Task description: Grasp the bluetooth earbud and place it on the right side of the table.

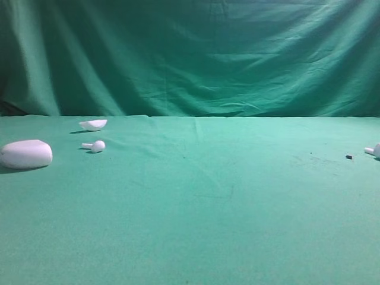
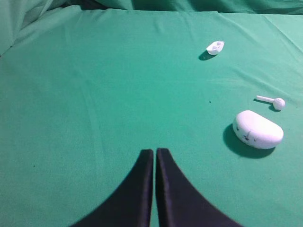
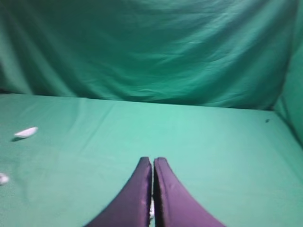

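Observation:
One white bluetooth earbud (image 1: 95, 146) lies on the green table (image 1: 196, 202) at the left, between the big white oval case (image 1: 27, 154) and the white shell (image 1: 93, 124). A second, matching earbud (image 1: 374, 150) lies at the far right edge. Neither gripper shows in the exterior view. In the left wrist view my left gripper (image 2: 154, 151) is shut and empty, well left of the case (image 2: 258, 129), the earbud (image 2: 272, 101) and the shell (image 2: 215, 47). My right gripper (image 3: 153, 161) is shut; a thin white sliver (image 3: 151, 211) shows low in the slit between its fingers, and I cannot tell what it is.
A small dark speck (image 1: 349, 157) lies near the right earbud. The draped green backdrop (image 1: 190, 53) closes off the far side. In the right wrist view the shell (image 3: 26, 132) and a white bit (image 3: 2, 178) sit at the far left.

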`<move>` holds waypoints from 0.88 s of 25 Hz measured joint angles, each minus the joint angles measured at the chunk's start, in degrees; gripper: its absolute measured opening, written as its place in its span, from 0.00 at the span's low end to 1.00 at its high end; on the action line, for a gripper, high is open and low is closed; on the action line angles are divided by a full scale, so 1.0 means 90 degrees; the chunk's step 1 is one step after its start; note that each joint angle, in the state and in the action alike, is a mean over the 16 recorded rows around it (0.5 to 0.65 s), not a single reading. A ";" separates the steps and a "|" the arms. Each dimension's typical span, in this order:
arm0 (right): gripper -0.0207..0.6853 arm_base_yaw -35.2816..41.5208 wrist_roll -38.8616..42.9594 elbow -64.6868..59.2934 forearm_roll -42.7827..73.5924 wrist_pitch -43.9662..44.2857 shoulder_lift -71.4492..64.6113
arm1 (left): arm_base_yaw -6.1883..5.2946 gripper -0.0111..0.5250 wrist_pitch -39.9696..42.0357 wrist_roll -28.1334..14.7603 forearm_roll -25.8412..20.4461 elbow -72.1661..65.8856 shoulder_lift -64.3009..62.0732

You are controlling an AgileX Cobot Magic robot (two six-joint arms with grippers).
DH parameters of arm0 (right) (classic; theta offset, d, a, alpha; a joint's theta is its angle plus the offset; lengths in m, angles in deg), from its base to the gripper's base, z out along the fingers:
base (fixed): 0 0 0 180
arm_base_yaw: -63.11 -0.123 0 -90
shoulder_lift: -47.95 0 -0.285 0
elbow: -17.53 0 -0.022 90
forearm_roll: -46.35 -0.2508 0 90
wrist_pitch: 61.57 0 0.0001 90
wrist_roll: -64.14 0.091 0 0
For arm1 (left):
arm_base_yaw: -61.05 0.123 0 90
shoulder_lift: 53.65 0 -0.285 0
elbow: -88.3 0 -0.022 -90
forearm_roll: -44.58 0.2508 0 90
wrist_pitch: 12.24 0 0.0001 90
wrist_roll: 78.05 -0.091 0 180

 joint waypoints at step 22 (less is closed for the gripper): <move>0.03 0.0283 -0.0021 -0.3003 0.0314 -0.1489 0.0437 | 0.0000 0.02 0.0000 0.0000 0.0000 0.0000 0.0000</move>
